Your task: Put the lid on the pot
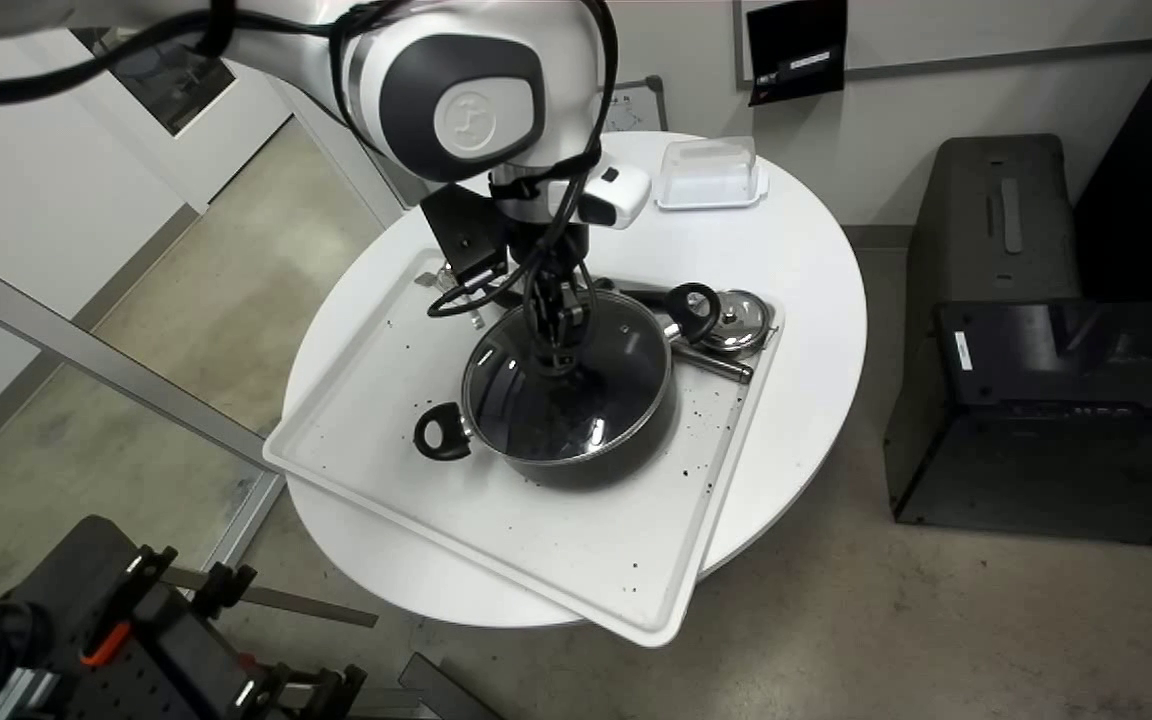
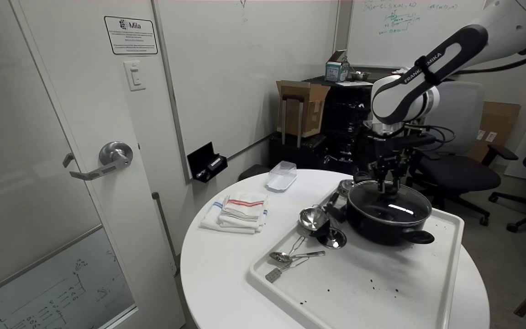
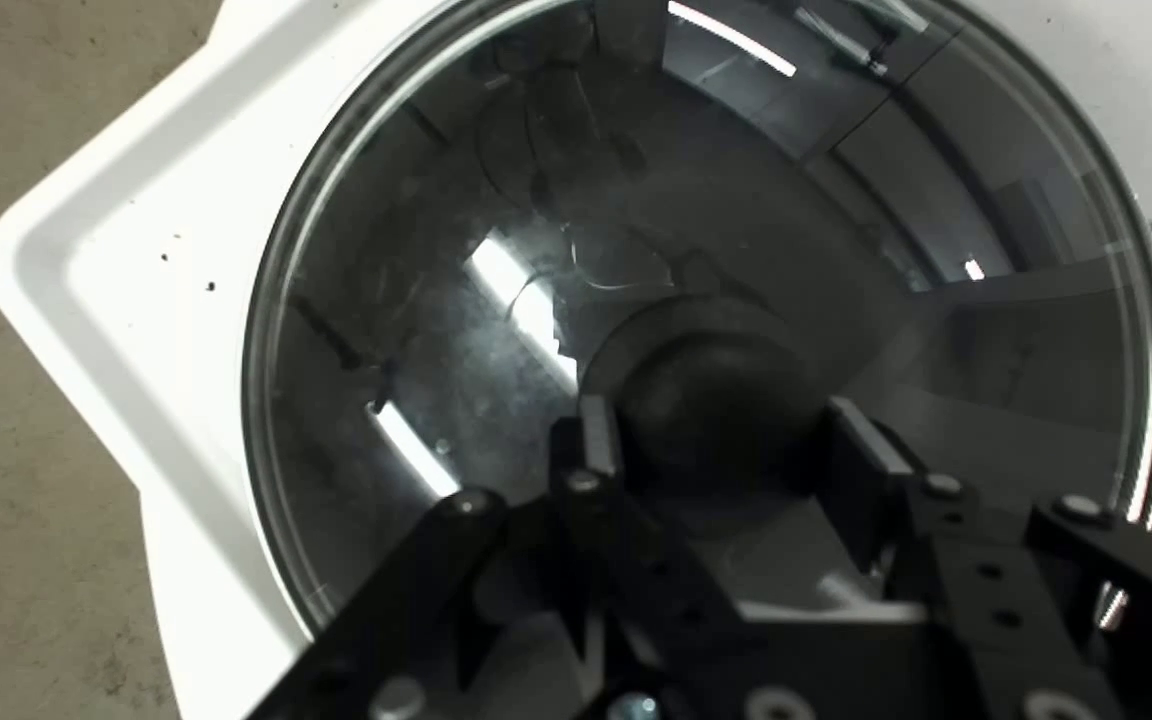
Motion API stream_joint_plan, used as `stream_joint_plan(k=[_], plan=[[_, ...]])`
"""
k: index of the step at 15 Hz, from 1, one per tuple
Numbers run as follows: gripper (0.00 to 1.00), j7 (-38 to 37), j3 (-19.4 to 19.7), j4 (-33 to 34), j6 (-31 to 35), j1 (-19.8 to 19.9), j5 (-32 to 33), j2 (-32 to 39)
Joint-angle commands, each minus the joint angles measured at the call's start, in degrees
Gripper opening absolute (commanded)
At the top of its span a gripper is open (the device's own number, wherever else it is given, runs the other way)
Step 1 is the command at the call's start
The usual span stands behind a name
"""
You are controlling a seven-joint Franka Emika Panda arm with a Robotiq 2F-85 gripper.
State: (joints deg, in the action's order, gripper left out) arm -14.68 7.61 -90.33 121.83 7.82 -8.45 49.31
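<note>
The round glass lid (image 1: 576, 425) with a metal rim sits over the black pot (image 2: 368, 227); it also shows in an exterior view (image 2: 368, 203). Its rim looks level on the pot's rim. The pot's loop handle (image 1: 454, 432) sticks out at its side. My gripper (image 1: 558, 365) points down at the middle of the lid, also in an exterior view (image 2: 389, 186). In the wrist view my gripper (image 3: 721, 430) has a finger on each side of the black knob (image 3: 721, 385), seemingly touching it. The lid (image 3: 736, 215) fills much of that view. The pot's interior shows only dimly through the glass.
The pot stands on a white tray (image 2: 359, 301) on a round white table (image 2: 217, 274). Silver bowls (image 2: 313, 219) and several small utensils (image 2: 286, 257) lie beside the pot. Folded towels (image 2: 240, 212) and a clear container (image 2: 282, 177) are on the table.
</note>
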Motion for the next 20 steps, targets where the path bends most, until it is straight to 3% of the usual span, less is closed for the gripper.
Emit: stream_joint_plan(k=[1, 12, 13, 15, 18, 20], plan=[[0.25, -0.47, 0.1, -0.76, 1.38, -1.03, 0.68, -1.39], [0.25, -0.49, 0.14, -0.61, 2.06, -1.6, 0.75, -0.92], [0.75, -0.49, 0.12, -0.58, 1.96, -1.55, 0.69, -0.93], [0.81, -0.36, 0.07, -0.6, 2.14, -1.54, 0.69, -1.03], [1.0, -0.2, -0.05, -0.88, 3.36, -1.86, 0.8, -1.56], [1.0, -0.01, -0.18, -1.42, 4.27, -2.34, 0.97, -2.29]])
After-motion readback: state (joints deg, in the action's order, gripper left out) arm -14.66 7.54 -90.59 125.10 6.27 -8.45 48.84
